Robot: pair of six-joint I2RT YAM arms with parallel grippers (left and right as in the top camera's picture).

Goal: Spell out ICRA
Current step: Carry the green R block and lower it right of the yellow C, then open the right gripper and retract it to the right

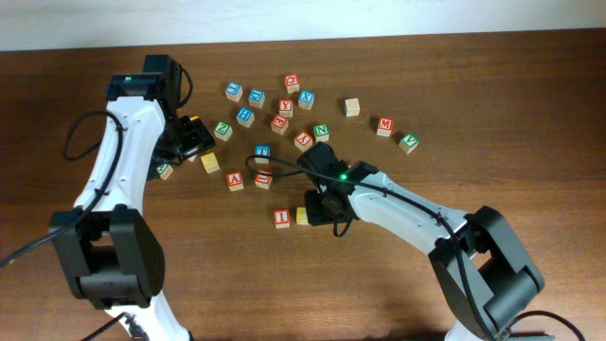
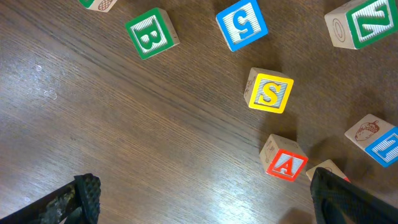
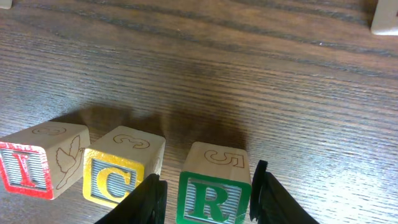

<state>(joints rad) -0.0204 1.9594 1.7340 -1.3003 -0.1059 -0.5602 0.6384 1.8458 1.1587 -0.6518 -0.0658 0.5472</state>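
In the right wrist view, three cubes stand in a row on the table: red-faced I (image 3: 25, 167), yellow-faced C (image 3: 115, 180), green-faced R (image 3: 212, 198). My right gripper (image 3: 208, 185) straddles the R, open, with a thin gap on each side. Overhead, the I (image 1: 282, 218) and C (image 1: 302, 216) show beside my right gripper (image 1: 323, 210), which hides the R. The red-faced A (image 2: 286, 163) lies loose near a yellow S (image 2: 270, 92); overhead the A (image 1: 235, 181) sits left of centre. My left gripper (image 2: 208, 205) hovers open and empty, its right finger close to the A.
Several other letter cubes lie scattered across the back middle of the table (image 1: 284, 104), with two more at the right (image 1: 385, 125). A green B cube (image 2: 151, 32), a blue 5 cube (image 2: 242, 23) and a green Z cube (image 2: 367, 22) lie near my left gripper.
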